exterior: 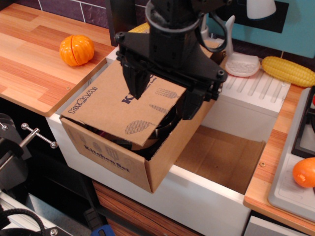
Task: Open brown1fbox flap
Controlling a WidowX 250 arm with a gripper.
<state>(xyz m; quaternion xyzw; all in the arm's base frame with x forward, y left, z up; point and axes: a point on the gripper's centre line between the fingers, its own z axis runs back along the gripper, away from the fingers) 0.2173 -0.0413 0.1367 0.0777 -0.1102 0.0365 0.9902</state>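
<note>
Hovering with jaws apart, the black gripper (pixel 165 98) hangs over the printed brown cardboard flap (pixel 130 105) of one brown corrugated box (pixel 115 155) in the white sink (pixel 211 201). Wooden countertop (pixel 29 64) lies left; two orange fruits (pixel 77 50) and two yellow corn cobs (pixel 288 71) flank it.

I see warm, even light from above. The worktop (pixel 29 64) is bright, with soft glare on the orange fruit (pixel 77 50). Deep shadow fills the brown1fbox (pixel 123 142). The picture is slightly soft and grainy.
</note>
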